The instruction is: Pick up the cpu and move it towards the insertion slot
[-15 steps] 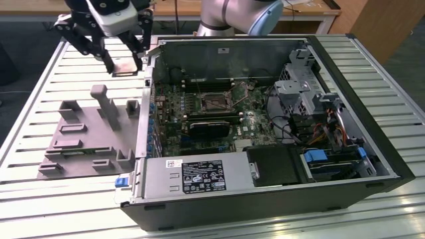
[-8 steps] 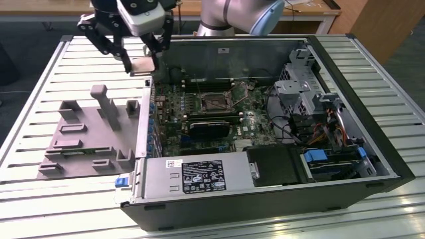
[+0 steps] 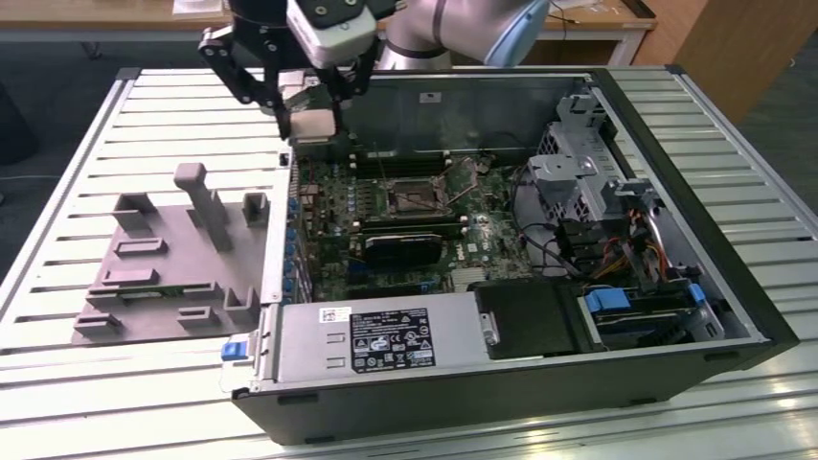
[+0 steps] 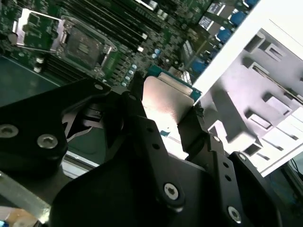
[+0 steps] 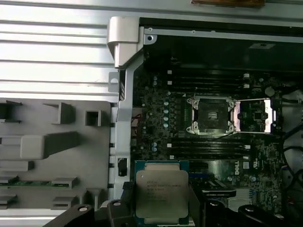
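Note:
My gripper (image 3: 310,117) is shut on the cpu (image 3: 312,125) and holds it in the air above the case's wall on the exterior view's left, near the back corner. In the first wrist view the cpu (image 5: 161,191) shows its silvery top with a green rim, clamped between black fingers (image 5: 124,202). The second wrist view shows the chip (image 4: 165,101) edge-on between the fingers (image 4: 142,123). The insertion slot (image 3: 416,196) sits on the motherboard, a metal frame around a dark centre, with its lid swung open beside it (image 5: 255,115). The slot (image 5: 211,115) lies some way from the chip, and it also appears in the second wrist view (image 4: 85,47).
The open computer case (image 3: 715,287) lies on a slatted metal table (image 3: 153,125). A grey plastic fixture (image 3: 167,259) rests outside the case at the exterior view's left. Inside are a grey label-bearing box (image 3: 371,340), a dark block (image 3: 398,247), cables and drive cages (image 3: 601,192).

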You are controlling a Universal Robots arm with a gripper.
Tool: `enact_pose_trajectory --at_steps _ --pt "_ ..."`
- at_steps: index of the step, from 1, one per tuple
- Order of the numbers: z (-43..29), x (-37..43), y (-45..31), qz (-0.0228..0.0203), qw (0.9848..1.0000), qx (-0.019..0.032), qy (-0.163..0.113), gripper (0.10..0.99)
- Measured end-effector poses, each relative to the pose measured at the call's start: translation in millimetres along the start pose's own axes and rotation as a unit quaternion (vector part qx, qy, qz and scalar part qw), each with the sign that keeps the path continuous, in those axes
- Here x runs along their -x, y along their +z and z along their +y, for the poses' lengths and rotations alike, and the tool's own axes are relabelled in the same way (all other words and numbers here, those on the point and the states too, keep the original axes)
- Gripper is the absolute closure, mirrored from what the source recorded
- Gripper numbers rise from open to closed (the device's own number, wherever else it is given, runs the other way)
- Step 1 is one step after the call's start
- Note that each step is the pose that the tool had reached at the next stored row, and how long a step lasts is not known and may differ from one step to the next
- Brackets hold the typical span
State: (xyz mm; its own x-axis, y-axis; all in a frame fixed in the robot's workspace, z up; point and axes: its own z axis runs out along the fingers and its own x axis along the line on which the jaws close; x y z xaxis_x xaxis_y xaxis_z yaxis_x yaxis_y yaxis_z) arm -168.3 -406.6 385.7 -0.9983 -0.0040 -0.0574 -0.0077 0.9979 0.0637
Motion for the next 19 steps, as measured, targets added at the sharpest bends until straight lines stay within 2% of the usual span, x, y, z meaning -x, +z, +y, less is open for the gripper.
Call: enact_pose_trajectory --at_steps 19 --pt "-0.7 87.5 6.1 0.0041 1.0000 0.0001 0.000 0.549"
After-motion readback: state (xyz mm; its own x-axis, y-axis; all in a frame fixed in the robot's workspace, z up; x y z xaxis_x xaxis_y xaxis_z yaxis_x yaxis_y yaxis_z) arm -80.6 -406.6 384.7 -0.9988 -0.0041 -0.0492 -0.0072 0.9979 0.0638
